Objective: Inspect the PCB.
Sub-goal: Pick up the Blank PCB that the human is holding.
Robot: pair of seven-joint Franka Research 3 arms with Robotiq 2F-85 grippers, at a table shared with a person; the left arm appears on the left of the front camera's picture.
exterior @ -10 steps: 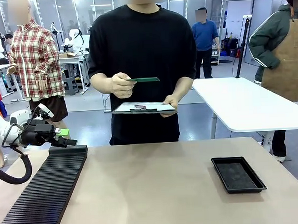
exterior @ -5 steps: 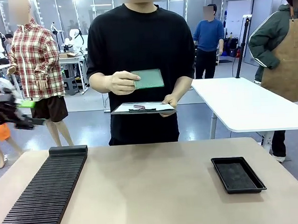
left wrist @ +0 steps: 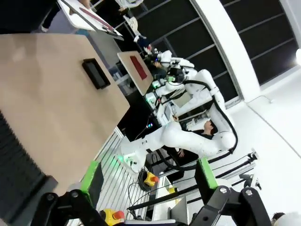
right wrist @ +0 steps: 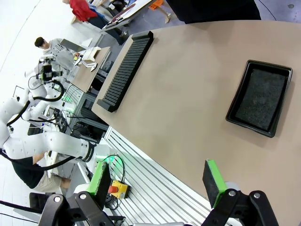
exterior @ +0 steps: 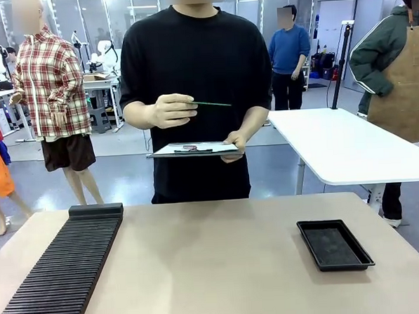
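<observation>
In the front view a person in a black shirt [exterior: 197, 59] stands at the far side of the tabletop [exterior: 215, 269] and holds the PCB [exterior: 212, 104] at chest height in the hand at picture left [exterior: 170, 110]; the thin green board lies nearly level and is seen edge-on, above and apart from a clipboard with white paper [exterior: 195, 149] that the other hand [exterior: 235, 143] carries by its right end. On the tabletop a black ribbed rack [exterior: 61, 270] runs along the left side and a shallow black tray [exterior: 335, 244] sits well apart from it on the right. In the left wrist view the left claw [left wrist: 148, 179] stands wide open with nothing between its green pads [left wrist: 91, 176], out past the tabletop's edge, with the rack [left wrist: 14, 160] close by, the tray [left wrist: 96, 73] farther off and the clipboard [left wrist: 89, 16] at the top. In the right wrist view the right claw [right wrist: 157, 183] is likewise spread wide and empty, green pads [right wrist: 214, 181] apart, off the tabletop's [right wrist: 188, 94] edge, with the tray [right wrist: 258, 96] and the rack [right wrist: 124, 70] both lying well ahead of it
</observation>
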